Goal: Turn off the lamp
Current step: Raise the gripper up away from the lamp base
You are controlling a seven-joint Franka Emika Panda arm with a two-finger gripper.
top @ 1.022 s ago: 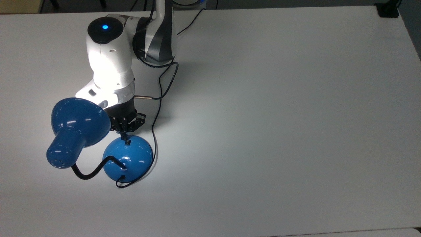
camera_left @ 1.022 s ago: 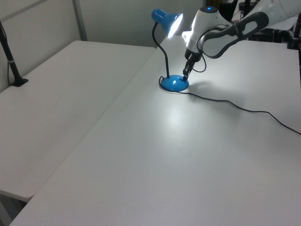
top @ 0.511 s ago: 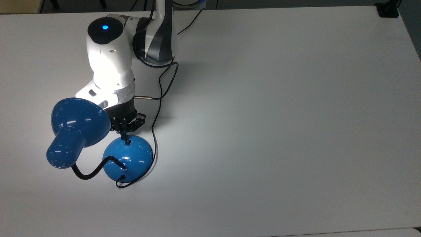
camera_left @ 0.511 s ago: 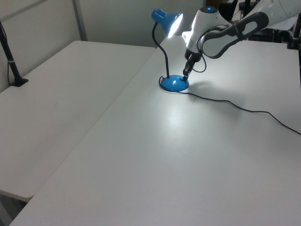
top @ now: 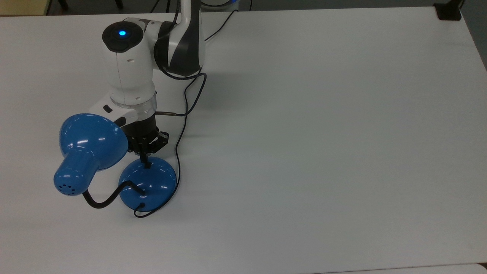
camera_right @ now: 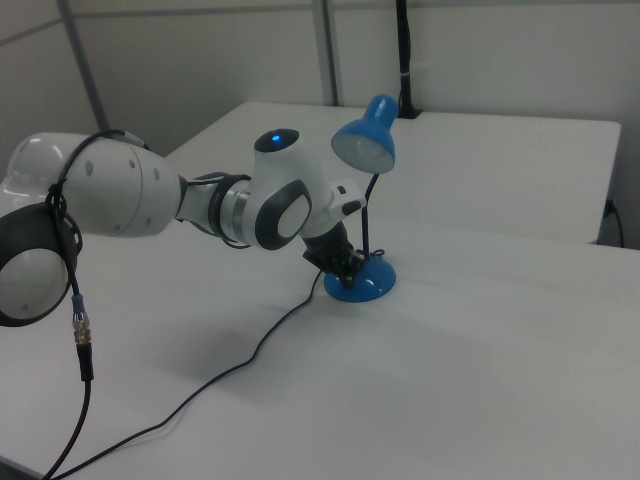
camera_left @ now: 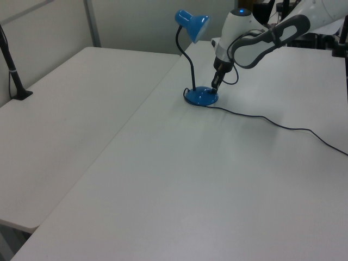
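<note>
The lamp is glossy blue, with its bell shade raised on a black bendy neck above a round domed base. The shade gives no light, and the arm and table around it look evenly lit. My gripper points down onto the base's far edge, its fingers shut together and their tip resting on the spot of the small black switch. In the left view the gripper touches the base under the shade. In the right view the gripper meets the base.
The lamp's thin black cord loops past the arm and trails across the white table. A black clamp sits at the top view's upper right corner. A black post stands on the adjoining table.
The lamp's light has gone out: the bright glow on the arm and table is gone. The gripper tip has pushed slightly down onto the switch.
</note>
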